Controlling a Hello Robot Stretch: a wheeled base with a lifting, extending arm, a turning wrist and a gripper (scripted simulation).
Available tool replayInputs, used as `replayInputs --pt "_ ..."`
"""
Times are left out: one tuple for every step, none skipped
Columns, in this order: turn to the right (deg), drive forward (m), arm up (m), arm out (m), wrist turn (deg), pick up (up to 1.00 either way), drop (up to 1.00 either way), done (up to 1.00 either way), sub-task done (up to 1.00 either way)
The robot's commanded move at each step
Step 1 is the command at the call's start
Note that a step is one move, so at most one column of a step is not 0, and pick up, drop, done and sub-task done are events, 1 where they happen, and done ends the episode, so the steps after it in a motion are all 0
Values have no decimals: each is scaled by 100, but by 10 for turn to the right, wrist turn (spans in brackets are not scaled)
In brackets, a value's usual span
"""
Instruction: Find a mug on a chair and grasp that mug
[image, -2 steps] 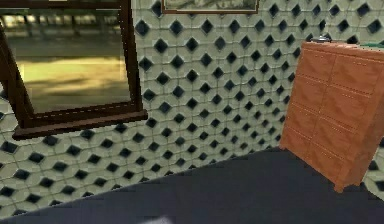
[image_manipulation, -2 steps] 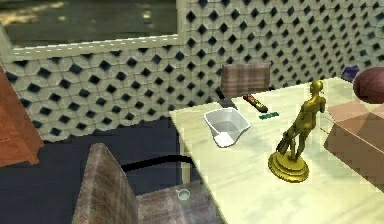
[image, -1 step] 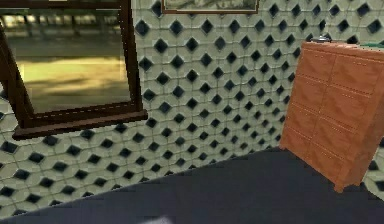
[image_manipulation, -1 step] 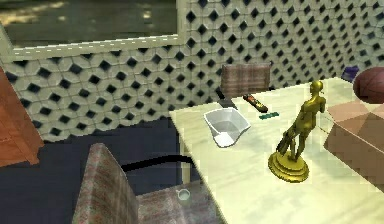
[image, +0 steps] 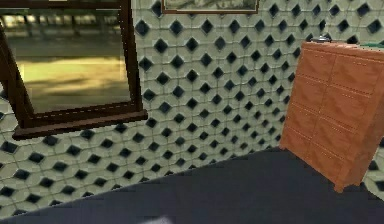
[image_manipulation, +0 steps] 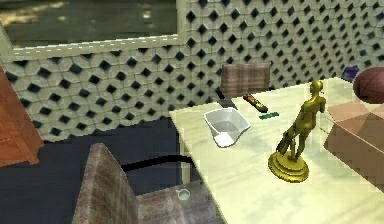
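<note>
A near chair (image_manipulation: 112, 190) with a plaid back and a dark curved armrest stands at the bottom of the arm side view, drawn up to the pale table (image_manipulation: 250, 190). On its seat, close to the table's edge, stands a small pale upright thing (image_manipulation: 183, 192), too small to name. A second plaid chair (image_manipulation: 246, 77) stands at the table's far end against the patterned wall.
On the table are a golden statue (image_manipulation: 298, 140), a grey-white tub (image_manipulation: 228, 125), a dark remote (image_manipulation: 254, 101) and a cardboard box (image_manipulation: 358, 140). An orange wooden dresser (image: 335, 105) stands by the tiled wall, and a dark-framed window (image: 68, 60) is at the forward view's left. The floor is dark.
</note>
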Motion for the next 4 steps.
replayInputs --pt "0 0 0 32 0 0 0 0 0" --pt "0 0 0 0 450 0 0 0 0" --pt "0 0 0 0 450 0 0 0 0" --pt "0 0 0 0 450 0 0 0 0"
